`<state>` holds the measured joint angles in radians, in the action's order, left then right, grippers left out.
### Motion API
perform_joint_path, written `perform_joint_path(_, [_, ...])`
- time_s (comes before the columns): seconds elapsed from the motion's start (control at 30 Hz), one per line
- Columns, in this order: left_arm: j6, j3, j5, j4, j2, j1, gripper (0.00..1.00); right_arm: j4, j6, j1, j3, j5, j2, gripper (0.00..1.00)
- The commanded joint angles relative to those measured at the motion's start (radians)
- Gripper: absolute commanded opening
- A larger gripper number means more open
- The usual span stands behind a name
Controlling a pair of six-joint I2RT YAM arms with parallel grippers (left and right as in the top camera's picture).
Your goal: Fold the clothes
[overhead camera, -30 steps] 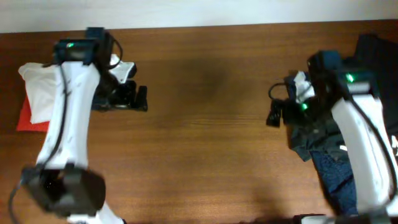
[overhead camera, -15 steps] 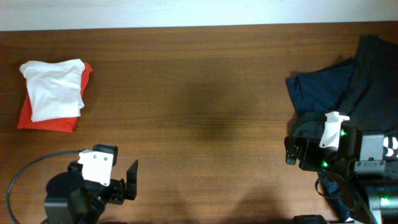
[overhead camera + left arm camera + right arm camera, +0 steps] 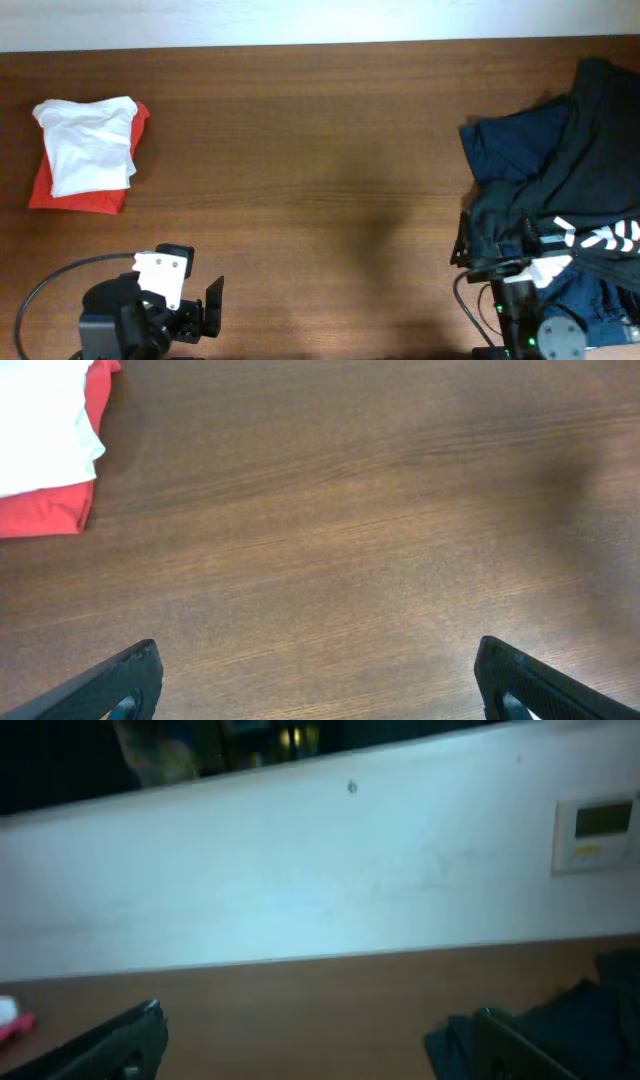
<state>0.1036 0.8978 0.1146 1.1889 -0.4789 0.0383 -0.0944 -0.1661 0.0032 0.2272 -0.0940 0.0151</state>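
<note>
Now, with the left fingers [image 3: 120, 682] and right fingers [image 3: 118, 1045] both spread wide and empty, the dark clothes [image 3: 560, 170] heaped tangled at the desk's [image 3: 320, 150] right end could lift several layers together.

The brown wood-grain counter [image 3: 320, 180] carries a flat folded red cloth garment [image 3: 80, 198] near its far-left end. A folded white cloth garment [image 3: 88, 145] is stacked on top of it, so that red shows only along the right side and the edge nearer the robot. At the right end, well apart from that stack, lies a loose, rumpled heap of dark clothes [image 3: 570, 190], with a navy blue piece [image 3: 515, 145] towards the middle of the counter and a black piece [image 3: 605, 120] spreading to the right edge.
</note>
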Motion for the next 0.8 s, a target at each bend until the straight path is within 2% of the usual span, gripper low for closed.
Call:
perform_joint_path(0.0, [-0.012, -0.003, -0.007, -0.002, 0.005, 0.0, 0.99, 0.233, 0.02, -0.003, -0.18, 0.086, -0.011, 0.99])
perform_joint_path(0.03, [-0.012, -0.003, -0.007, -0.002, 0.005, 0.0, 0.99, 0.243, 0.021, -0.004, -0.222, 0.109, -0.011, 0.99])
perform_joint_path(0.07, [-0.012, -0.003, -0.007, -0.002, 0.005, 0.0, 0.99, 0.181, 0.02, -0.003, -0.222, 0.105, -0.011, 0.98])
perform_joint_path(0.1, [-0.012, -0.003, -0.007, -0.002, 0.005, 0.0, 0.99, 0.015, 0.02, -0.003, -0.222, 0.053, -0.011, 0.99])
perform_joint_path(0.67, [-0.012, -0.01, -0.007, -0.005, 0.008, 0.0, 0.99, 0.018, 0.02, -0.004, -0.222, 0.065, -0.007, 0.99])
perform_joint_path(0.77, [-0.012, -0.11, 0.005, -0.083, 0.109, 0.0, 0.99, 0.018, 0.02, -0.004, -0.222, 0.065, -0.007, 0.99])
